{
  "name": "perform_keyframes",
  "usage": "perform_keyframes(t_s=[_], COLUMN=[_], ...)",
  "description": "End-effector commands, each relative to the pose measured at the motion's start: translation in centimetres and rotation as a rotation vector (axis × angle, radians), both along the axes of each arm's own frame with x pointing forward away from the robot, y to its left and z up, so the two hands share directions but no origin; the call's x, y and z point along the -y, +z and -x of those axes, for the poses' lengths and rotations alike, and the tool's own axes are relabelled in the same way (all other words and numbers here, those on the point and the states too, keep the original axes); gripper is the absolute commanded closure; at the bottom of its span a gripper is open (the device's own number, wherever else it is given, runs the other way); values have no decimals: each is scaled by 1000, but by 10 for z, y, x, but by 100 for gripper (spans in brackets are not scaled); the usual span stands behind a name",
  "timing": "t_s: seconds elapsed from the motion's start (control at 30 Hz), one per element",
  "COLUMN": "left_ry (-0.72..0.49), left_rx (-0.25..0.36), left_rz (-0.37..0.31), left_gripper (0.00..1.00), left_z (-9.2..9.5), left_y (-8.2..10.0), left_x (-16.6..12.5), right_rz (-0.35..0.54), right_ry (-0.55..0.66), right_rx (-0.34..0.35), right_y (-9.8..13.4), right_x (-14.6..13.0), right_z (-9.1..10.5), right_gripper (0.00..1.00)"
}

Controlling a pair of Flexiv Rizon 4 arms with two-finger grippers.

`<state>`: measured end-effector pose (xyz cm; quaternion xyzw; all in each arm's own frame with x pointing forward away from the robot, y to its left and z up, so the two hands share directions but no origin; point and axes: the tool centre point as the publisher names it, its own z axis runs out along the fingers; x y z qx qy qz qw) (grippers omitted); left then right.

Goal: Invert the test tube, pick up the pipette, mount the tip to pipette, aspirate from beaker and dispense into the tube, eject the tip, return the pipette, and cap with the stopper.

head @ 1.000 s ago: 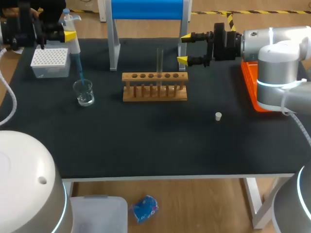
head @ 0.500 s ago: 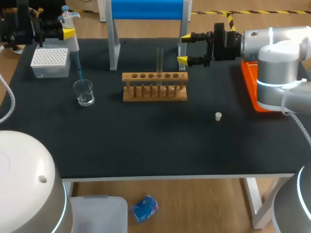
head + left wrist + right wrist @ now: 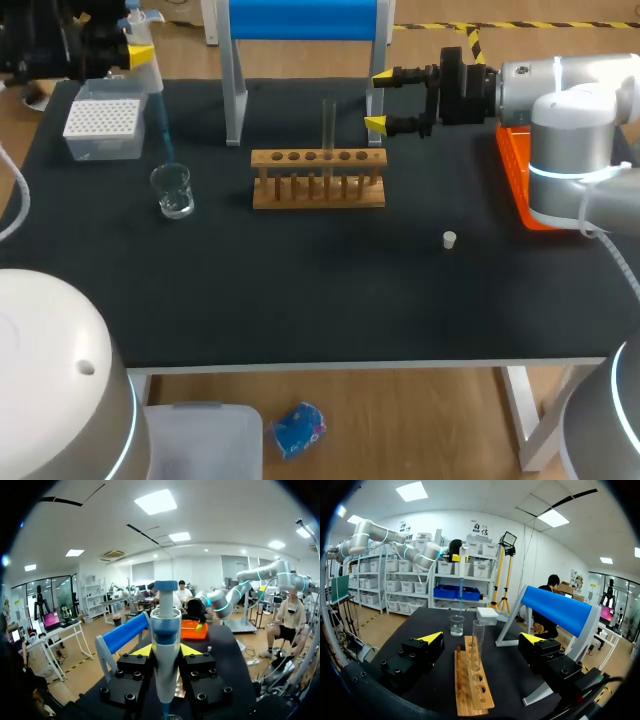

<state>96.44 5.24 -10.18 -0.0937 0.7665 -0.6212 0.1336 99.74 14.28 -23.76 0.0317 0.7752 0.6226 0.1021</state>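
Observation:
My left gripper (image 3: 138, 52) is shut on the white-and-blue pipette (image 3: 150, 85) at the table's far left. Its blue tip hangs just above the small glass beaker (image 3: 173, 190). In the left wrist view the pipette (image 3: 166, 645) stands upright, clamped between my fingers (image 3: 141, 651). A clear test tube (image 3: 328, 125) stands upright in the wooden rack (image 3: 318, 180). My right gripper (image 3: 378, 98) is open, level with the tube and just to its right; the tube (image 3: 478, 647) lies ahead between its spread fingers. The white stopper (image 3: 450, 239) lies on the mat, right of the rack.
A white tip box (image 3: 102, 128) sits behind the beaker on the left. A blue roll on a grey stand (image 3: 236, 90) rises behind the rack. An orange tray (image 3: 518, 175) lies at the right edge under my right arm.
My left arm has lifted the pipette up and back, drawing its tip out of the beaker. The right arm has stayed still.

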Motion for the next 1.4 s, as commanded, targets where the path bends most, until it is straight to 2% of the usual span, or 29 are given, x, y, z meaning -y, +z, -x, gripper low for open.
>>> perform_keyframes(t_s=[0.03,0.17,0.23,0.27,0.4,0.57,0.8,0.87,1.4], left_ry=[-13,-43,-60,-67,-89,-128,-182,-173,-173], left_rx=[-16,-69,-115,-126,-134,-139,-173,-183,-183], left_rz=[-22,-51,-24,-36,-34,-26,-2,33,33], left_gripper=[100,100,100,100,100,100,100,100,100], left_z=[4,5,4,4,-2,-10,-19,-22,-22], left_y=[31,54,64,69,86,99,106,106,106], left_x=[13,34,45,51,73,103,135,134,134], right_rz=[-1,-1,-1,-1,-1,-1,-1,-1,-1], right_ry=[-2,-2,-2,-2,-2,-2,-2,-2,-2], right_rx=[2,2,2,2,2,2,2,2,2], right_y=[0,0,0,0,0,0,0,0,0], right_x=[0,0,0,0,0,0,0,0,0], right_z=[0,0,0,0,0,0,0,0,0], right_gripper=[0,0,0,0,0,0,0,0,0])
